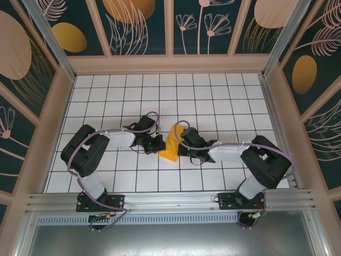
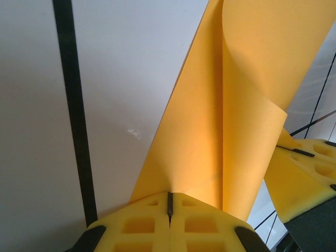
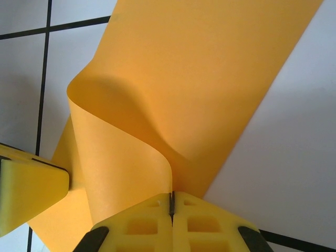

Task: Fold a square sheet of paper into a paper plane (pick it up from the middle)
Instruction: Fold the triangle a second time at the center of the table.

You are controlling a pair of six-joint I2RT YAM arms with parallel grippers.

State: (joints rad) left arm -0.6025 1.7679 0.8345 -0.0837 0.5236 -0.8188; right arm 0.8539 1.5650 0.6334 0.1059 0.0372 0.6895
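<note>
**Forming the Fold With Both Grips Held**

Yellow-tipped left gripper (image 2: pixel 169 209): jaws pinched flat on the thin orange-yellow square sheet of paper (image 2: pixel 210 131). Yellow-tipped right gripper (image 3: pixel 171 202): jaws pinched on the same sheet. The sheet stands curled in a soft loop between the 2 grippers, over the middle of the white grid-tiled table (image 1: pixel 213 96). No sharp crease is visible. Bring the 2 edges together evenly and keep both grips level, or the crease will likely run skewed.
</note>
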